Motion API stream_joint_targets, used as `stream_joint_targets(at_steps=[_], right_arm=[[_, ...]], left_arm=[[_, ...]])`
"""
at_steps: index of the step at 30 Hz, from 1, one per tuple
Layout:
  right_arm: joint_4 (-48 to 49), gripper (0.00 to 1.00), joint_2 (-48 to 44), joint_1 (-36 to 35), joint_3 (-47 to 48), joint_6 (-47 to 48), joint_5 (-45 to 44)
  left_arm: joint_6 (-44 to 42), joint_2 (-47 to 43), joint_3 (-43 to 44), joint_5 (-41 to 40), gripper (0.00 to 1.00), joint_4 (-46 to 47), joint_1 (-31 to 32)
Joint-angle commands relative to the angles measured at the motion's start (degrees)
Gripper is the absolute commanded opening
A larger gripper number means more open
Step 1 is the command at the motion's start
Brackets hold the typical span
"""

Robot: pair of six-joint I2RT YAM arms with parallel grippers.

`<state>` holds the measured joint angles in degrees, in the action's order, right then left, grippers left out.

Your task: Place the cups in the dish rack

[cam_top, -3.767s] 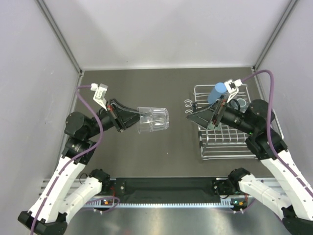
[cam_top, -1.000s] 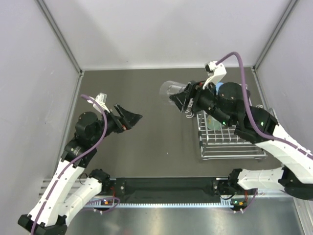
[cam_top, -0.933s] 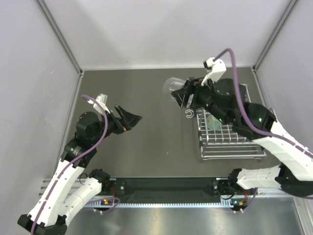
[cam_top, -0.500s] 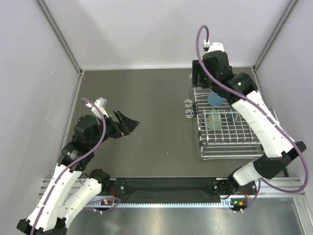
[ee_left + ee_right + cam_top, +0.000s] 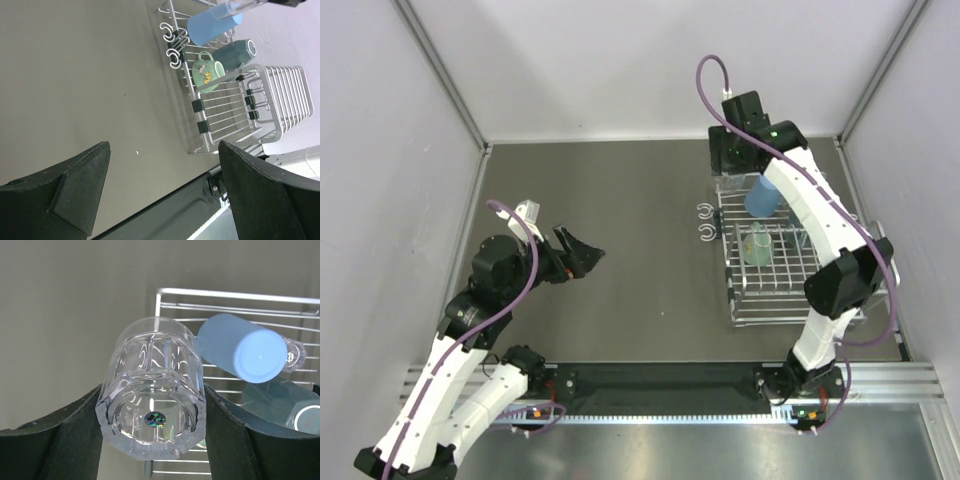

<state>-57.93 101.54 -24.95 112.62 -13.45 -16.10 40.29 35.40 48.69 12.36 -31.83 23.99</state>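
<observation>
The right gripper clamps a clear tumbler on its side above the far left corner of the dish rack. Its base bears a small shiny sticker, too small to read. In the rack lie a blue tumbler, a dark teal mug and a pale green mug. The right arm stretches far forward. The left gripper gapes empty over the table, well apart from the rack.

Looking down from above, the right arm's wrist blocks the right gripper and part of the clear tumbler it grips. In the right wrist view, the dark teal mug runs off the right edge, partly behind the blue tumbler.
</observation>
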Motion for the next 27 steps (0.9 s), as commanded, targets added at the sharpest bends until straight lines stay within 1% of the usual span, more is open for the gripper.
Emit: stream_joint_targets(at_steps=[1, 9, 20, 27], right_arm=[[-0.87, 0.00, 0.68, 1.48, 1.73, 1.32, 0.98], [-1.66, 0.00, 3.58, 3.59, -0.64, 1.24, 2.65], [0.27, 0.00, 1.82, 4.56, -8.81, 2.02, 2.21], [0.63, 0.00, 2.35, 5.96, -11.54, 3.69, 3.09]], left_arm=[[-1.27, 0.02, 1.24, 0.38, 0.94, -0.60, 0.01], [-0.22, -0.24, 0.27, 1.00, 0.94, -0.07, 0.01], [0.22, 1.08, 0.80, 1.79, 0.94, 0.72, 0.01], [0.66, 1.25, 0.53, 2.32, 0.94, 0.98, 0.01]])
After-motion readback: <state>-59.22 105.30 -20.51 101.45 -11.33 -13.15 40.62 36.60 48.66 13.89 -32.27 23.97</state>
